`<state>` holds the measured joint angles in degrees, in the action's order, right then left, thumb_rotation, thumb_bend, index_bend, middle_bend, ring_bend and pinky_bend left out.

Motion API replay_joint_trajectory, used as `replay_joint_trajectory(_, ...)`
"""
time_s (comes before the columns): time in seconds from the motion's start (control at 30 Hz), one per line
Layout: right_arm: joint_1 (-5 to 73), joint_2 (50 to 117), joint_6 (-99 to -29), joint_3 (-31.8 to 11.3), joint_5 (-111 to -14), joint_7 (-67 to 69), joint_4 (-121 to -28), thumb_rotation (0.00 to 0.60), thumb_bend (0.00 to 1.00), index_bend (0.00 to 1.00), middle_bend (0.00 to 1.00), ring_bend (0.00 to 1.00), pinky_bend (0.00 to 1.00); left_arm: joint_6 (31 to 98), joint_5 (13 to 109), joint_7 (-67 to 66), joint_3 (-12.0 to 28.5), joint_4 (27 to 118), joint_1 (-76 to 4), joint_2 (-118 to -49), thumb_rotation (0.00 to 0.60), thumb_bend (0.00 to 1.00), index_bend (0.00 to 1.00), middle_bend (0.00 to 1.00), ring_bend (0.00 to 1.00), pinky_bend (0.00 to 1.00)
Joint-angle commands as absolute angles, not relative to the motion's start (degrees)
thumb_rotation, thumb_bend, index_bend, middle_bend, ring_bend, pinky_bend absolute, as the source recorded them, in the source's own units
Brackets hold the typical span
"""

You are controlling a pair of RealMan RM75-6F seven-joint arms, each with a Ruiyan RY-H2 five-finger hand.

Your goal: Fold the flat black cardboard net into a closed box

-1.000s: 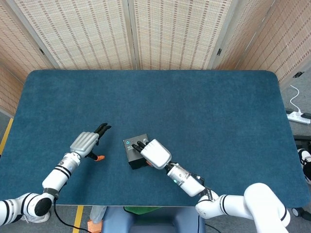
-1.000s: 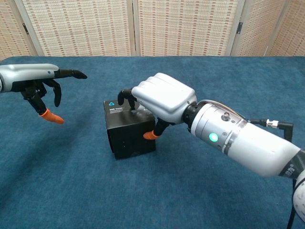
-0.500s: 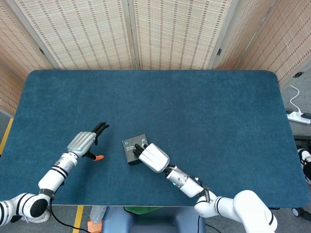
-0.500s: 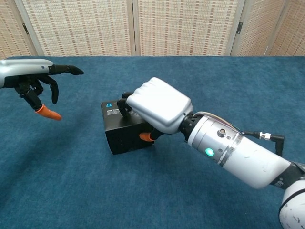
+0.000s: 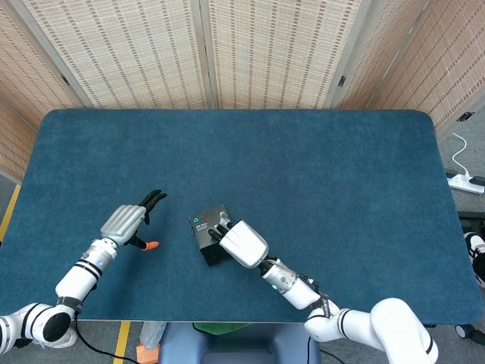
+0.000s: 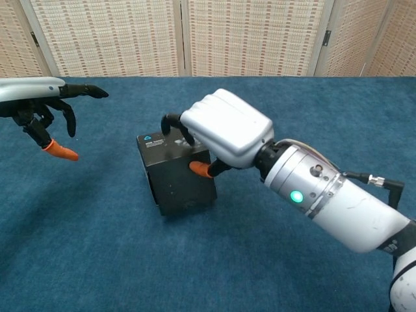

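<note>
Blue felt worktop (image 5: 303, 167), woven screens (image 5: 250, 45) behind. The black box (image 6: 175, 174) sits near the middle, closed. The right robot hand (image 6: 224, 127) grips its top. The left robot hand (image 6: 39, 110) hovers apart, fingers spread, holding nothing.

Black box (image 6: 175, 174) folded shut, upright on table (image 6: 97, 247), small blue mark on top near one corner.

A big desk (image 5: 303, 167) with a dark blue soft top fills the room's middle. Behind it stand tan woven screens (image 5: 265, 45) with grey frames. A white power strip (image 5: 464, 182) and cord lie on the grey floor (image 5: 474, 152) at the right. A yellow line (image 5: 9, 212) marks the floor at the left.
</note>
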<state>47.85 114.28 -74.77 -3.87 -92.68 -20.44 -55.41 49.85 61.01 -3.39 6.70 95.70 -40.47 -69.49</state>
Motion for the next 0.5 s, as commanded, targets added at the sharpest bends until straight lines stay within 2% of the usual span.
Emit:
replay_joint_trajectory(0.03,45.86,109.51,-78.93,-5.24,-93.72,-20.27,-61.91,0.600,0.25,0.00,0.17,0.55,0.91,52.22,61.34,-4.66,6.61,96.58,-39.35,-69.10,0.600,0.21,0.00,0.00,0.36,0.67)
replay_joint_trajectory(0.13,43.70,105.18,-80.97,-5.68,-93.37,-21.36,-67.56,0.600,0.25,0.00,0.16,0.51,0.85,57.32,61.52,-7.29,6.74,96.73,-37.68,-69.99,0.600,0.21,0.00,0.00,0.25,0.54)
replay_joint_trajectory(0.23,40.03,98.64,-82.92,-5.70,-91.70,-23.25,-73.87,0.600,0.26,0.00,0.17,0.46,0.79,62.71,61.64,-11.65,6.33,96.45,-35.70,-70.21,0.600,0.21,0.00,0.00,0.21,0.46)
replay_joint_trajectory(0.37,34.04,88.79,-83.85,-4.95,-86.71,-23.95,-82.79,0.600,0.27,0.00,0.20,0.23,0.53,68.98,61.64,-15.91,5.93,95.88,-32.77,-69.65,0.600,0.21,0.00,0.02,0.20,0.38)
replay_joint_trajectory(0.43,30.85,83.95,-84.36,-4.22,-84.10,-22.70,-86.83,0.600,0.28,0.00,0.21,0.16,0.42,71.71,62.35,-17.20,5.44,95.57,-31.12,-69.13,0.600,0.21,0.00,0.03,0.18,0.35)
replay_joint_trajectory(0.5,27.89,79.86,-85.25,-3.46,-82.34,-20.60,-89.09,0.600,0.28,0.00,0.21,0.13,0.36,74.64,63.44,-17.03,5.17,95.17,-29.21,-68.98,0.600,0.21,0.01,0.04,0.15,0.31)
